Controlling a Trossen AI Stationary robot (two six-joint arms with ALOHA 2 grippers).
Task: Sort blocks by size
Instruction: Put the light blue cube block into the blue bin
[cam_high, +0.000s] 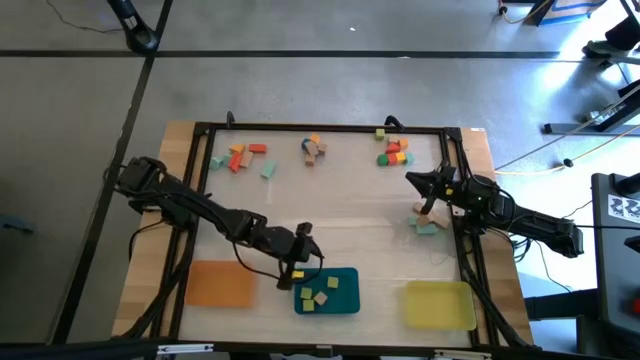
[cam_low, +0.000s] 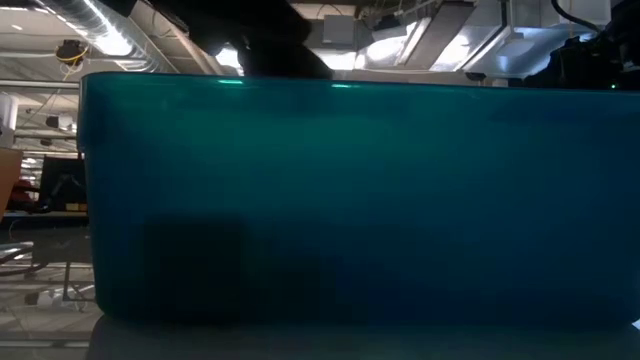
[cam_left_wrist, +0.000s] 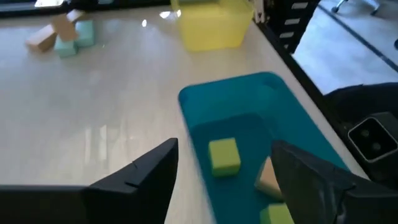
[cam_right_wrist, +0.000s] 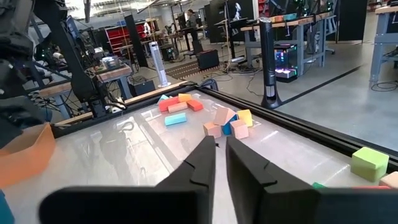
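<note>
My left gripper (cam_high: 298, 268) stands open over the far-left end of the teal tray (cam_high: 345, 300). In the left wrist view a yellow-green block (cam_left_wrist: 224, 155) lies in the tray below the gap between the fingers, touching neither. A tan block (cam_left_wrist: 268, 180) and another green one (cam_left_wrist: 277, 214) lie beside it. Other blocks lie in loose groups at the far left (cam_high: 245, 157), far middle (cam_high: 314, 148) and far right (cam_high: 395, 152). A pile of mint and tan blocks (cam_high: 430, 224) lies by my right gripper (cam_high: 415, 180), which waits shut at the right edge, holding nothing.
An orange tray (cam_high: 220, 284) lies at the near left and a yellow tray (cam_high: 438, 304) at the near right. A black frame (cam_high: 330, 128) runs round the table top. In the low view the teal tray's wall (cam_low: 340, 200) fills the picture.
</note>
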